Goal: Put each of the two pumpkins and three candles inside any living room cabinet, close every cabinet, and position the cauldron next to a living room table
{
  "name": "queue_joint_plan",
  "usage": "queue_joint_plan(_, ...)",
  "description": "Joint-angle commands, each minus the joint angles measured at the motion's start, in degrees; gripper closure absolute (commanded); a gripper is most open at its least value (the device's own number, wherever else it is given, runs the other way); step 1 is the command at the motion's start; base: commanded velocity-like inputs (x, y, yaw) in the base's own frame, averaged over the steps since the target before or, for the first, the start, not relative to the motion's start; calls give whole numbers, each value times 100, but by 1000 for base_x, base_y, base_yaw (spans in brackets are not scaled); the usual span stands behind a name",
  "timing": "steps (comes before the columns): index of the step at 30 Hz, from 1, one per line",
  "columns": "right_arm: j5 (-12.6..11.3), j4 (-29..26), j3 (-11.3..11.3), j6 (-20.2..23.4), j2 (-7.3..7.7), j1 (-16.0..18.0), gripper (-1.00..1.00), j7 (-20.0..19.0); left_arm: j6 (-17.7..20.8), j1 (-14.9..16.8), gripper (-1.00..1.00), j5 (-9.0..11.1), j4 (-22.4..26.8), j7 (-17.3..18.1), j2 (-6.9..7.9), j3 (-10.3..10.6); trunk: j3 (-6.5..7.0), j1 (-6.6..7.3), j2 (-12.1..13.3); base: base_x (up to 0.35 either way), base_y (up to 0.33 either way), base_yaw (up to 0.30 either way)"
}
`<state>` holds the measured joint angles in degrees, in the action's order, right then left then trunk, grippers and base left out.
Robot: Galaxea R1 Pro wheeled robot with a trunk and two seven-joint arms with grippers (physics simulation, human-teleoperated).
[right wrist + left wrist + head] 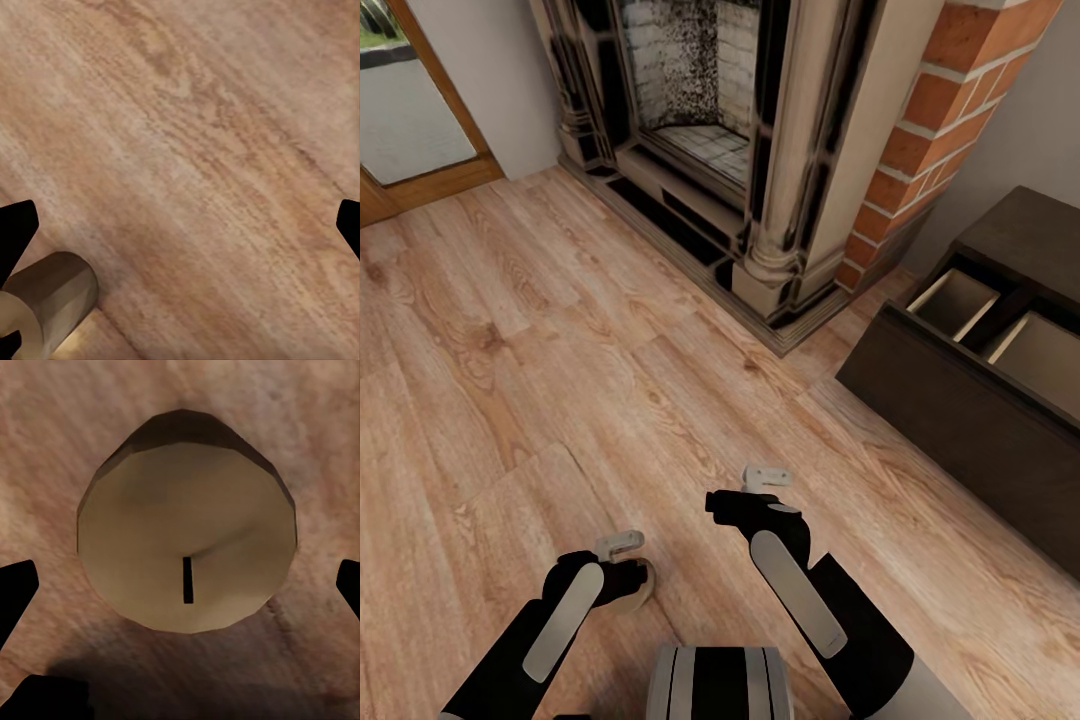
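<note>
A stubby olive-tan candle with a pale flat top and a dark wick slit stands on the wooden floor straight below my left gripper. Its dark fingertips sit wide apart on either side, open and not touching it. In the head view the candle peeks out beside that gripper. My right gripper hovers open over bare floor, and the same candle shows at the corner of the right wrist view. The dark-brown cabinet stands at the right with a drawer pulled out, its beige interior showing nothing inside.
A stone fireplace with a red brick chimney side fills the back of the room. A wood-framed glass door is at the far left. Wooden floor stretches between me and the fireplace.
</note>
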<state>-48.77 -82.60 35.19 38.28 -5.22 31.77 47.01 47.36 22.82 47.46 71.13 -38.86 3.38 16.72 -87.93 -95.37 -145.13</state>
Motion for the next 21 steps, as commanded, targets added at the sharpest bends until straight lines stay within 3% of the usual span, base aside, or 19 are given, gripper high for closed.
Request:
queue_joint_plan(1,-44,-4,6,13,1,5,-100,54,1,4,-100,59,6,-60,5,15,-4,1,-2,0,0,0)
queue_joint_plan(5,-44,-2,6,13,3,5,-100,54,1,4,-100,53,7,-60,9,16,-92,-9,-7,0,0,0)
queue_joint_plan(21,-44,7,6,13,3,5,-100,54,1,5,-100,53,7,-60,22,7,-92,-9,-7,40,0,0)
